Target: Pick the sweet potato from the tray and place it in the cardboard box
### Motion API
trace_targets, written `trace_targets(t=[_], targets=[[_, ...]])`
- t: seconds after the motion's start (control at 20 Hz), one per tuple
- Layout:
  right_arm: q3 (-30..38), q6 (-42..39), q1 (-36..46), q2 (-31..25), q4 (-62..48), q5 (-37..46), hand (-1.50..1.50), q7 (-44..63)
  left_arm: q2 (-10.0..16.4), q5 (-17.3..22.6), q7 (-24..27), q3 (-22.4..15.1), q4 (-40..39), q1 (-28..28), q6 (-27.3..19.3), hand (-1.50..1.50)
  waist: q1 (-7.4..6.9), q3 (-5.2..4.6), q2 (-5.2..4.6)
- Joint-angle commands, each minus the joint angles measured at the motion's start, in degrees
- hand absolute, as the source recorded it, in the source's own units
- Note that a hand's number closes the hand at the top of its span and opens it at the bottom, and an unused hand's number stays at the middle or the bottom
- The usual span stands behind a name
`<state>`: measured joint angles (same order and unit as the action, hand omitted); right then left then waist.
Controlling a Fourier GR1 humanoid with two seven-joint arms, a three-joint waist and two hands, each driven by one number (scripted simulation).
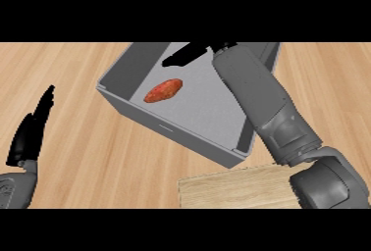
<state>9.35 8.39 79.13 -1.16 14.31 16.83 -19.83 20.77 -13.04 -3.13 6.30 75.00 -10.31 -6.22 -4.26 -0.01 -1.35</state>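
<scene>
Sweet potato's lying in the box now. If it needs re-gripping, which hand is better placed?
Right. The right hand hangs over the box, close beyond the sweet potato; the left hand rests open at the view's left edge, outside the box.

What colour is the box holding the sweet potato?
Grey, walls and floor alike; the box shows best in the head view, around the orange-red sweet potato.

i count one sweet potato (164, 90), one grey box (174, 132), one pale wooden tray (232, 190), and two hands: my left hand (33, 130), my right hand (186, 54).
</scene>
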Motion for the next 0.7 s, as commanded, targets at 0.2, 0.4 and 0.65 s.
trace_targets(t=[0.2, 0.4, 0.65], targets=[[6.6, -8.3, -0.9, -9.1, -2.0, -5.7, -1.5, -3.4, -0.3, -0.5, -0.8, -0.1, 4.0, 3.9, -0.3, 0.0, 0.61, 0.05, 0.1], [6.8, -13.5, -2.7, -16.0, -2.9, -5.4, -1.5, -4.2, -0.1, -0.2, -0.2, 0.9, 0.1, 1.3, 0.1, 0.0, 1.69, 0.03, 0.09], [7.2, -18.2, -6.5, -23.4, -4.1, -5.0, -1.5, -8.3, -0.5, 0.1, -0.5, 1.3, -0.6, -0.9, -0.2, 0.0, 1.19, 0.09, -0.51]])
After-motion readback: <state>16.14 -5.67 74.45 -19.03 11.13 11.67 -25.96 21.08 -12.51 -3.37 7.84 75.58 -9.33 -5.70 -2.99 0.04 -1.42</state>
